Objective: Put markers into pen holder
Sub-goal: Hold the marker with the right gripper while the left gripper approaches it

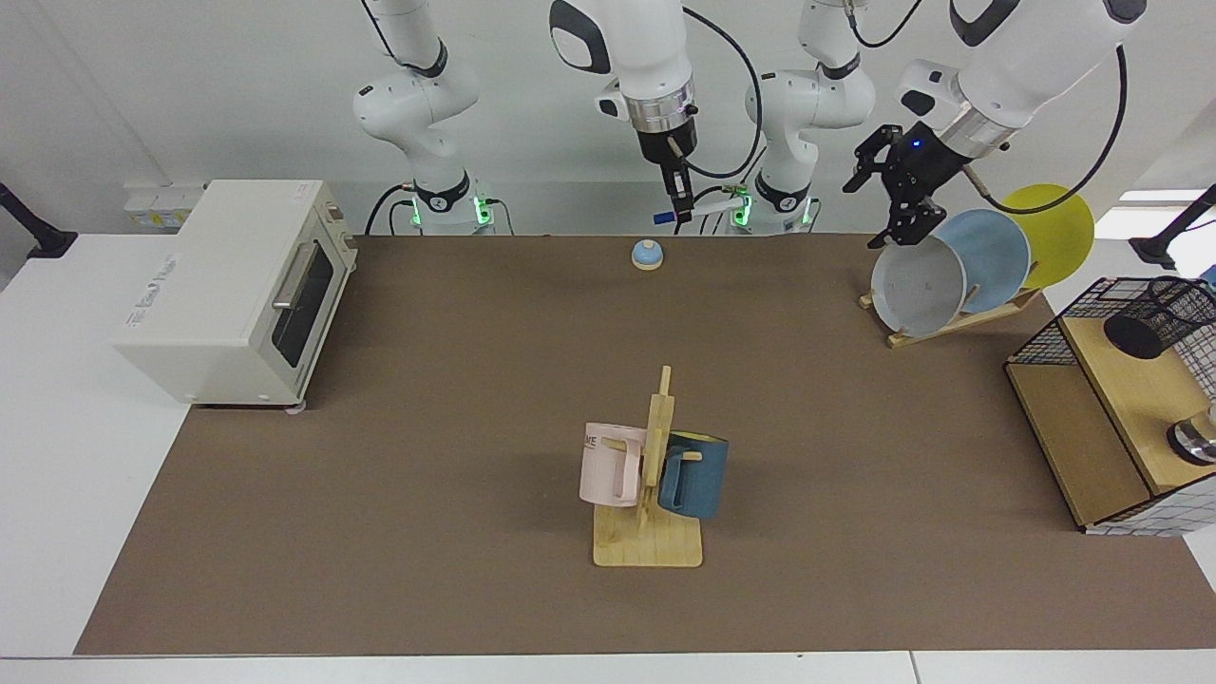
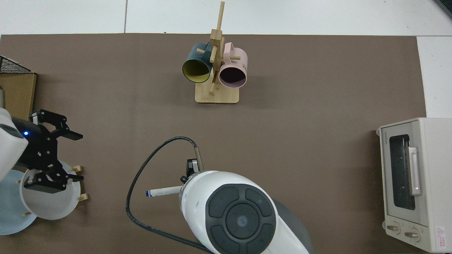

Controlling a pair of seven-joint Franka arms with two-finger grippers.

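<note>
The right gripper point(image 1: 681, 211) hung above the far edge of the desk point(image 1: 456, 427), clamped on the marker point(image 1: 698, 209), which lay roughly level between its fingers. The left gripper point(image 1: 898, 195), fingers spread and empty, hovered just above the grey plate point(image 1: 917, 285) in the rack. The pen holder point(image 1: 1164, 313) stood on the wooden shelf point(image 1: 1092, 446), well beyond that gripper.

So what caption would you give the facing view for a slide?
Right end effector holds a marker aloft; left end effector hangs open above the plate rack, pen holder at the right edge.
</note>
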